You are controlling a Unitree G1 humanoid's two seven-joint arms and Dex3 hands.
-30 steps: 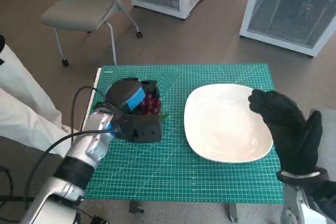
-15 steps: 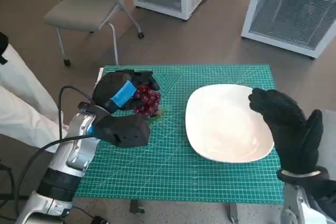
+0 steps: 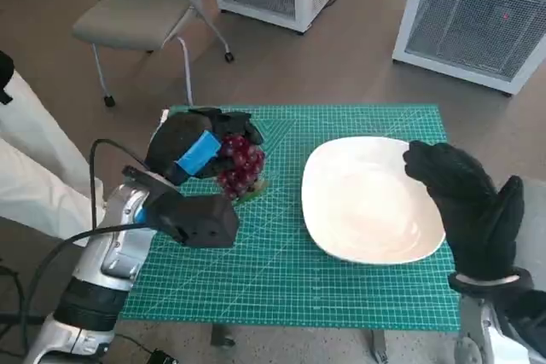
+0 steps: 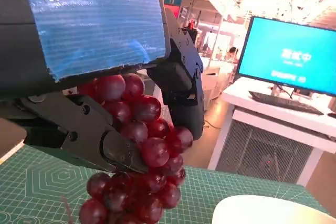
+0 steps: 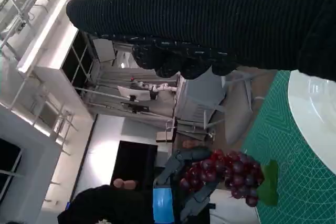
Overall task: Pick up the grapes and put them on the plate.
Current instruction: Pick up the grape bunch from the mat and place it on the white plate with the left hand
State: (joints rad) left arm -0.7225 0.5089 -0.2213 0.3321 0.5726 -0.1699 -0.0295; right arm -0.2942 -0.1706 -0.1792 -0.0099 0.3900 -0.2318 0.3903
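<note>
Fingers of the left hand curl round the top of the grapes, black segments pressing the fruit from both sides in the left wrist view, so the bunch is gripped and hangs below them. Whether its lower end touches the mat I cannot tell. The grapes are round, glossy, dark red, packed in a tapering cluster, with a green leaf at the bottom. They are left of the plate, apart from its rim. The plate is white, smooth, a rounded oval lying flat on the mat, which is green with a fine printed grid. Over the plate's right edge hovers the right hand, in coarse black knit, fingers slack and spread, grasping nothing.
</note>
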